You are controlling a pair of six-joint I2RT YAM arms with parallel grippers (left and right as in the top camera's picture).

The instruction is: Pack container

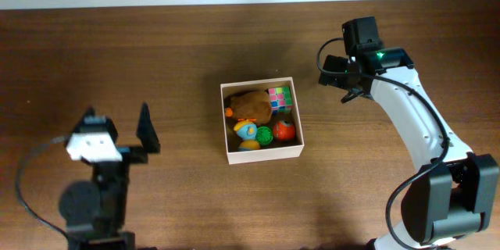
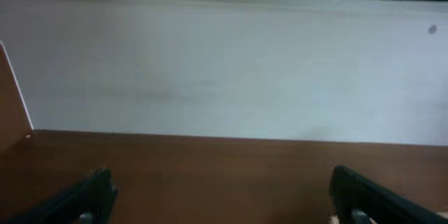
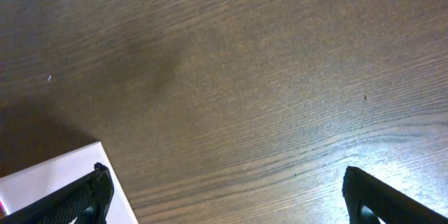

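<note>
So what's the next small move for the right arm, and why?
Probably draw the right arm back to rest: the container already holds the toys, no loose ones show on the table, and both sets of jaws stand open, empty.

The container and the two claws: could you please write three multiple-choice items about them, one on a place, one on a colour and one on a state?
1. Seen from overhead, where in the container does the cube lie?
A) upper right corner
B) lower left corner
C) the middle

2. What colour are the container's outer walls?
A) white
B) green
C) black

3. How do the left claw and the right claw stand?
A) both shut
B) left shut on a toy
C) both open

Answers:
1 A, the cube sits against the top and right walls.
2 A, the front wall shows white.
3 C, in each wrist view the fingers are wide apart with nothing between them.
</note>
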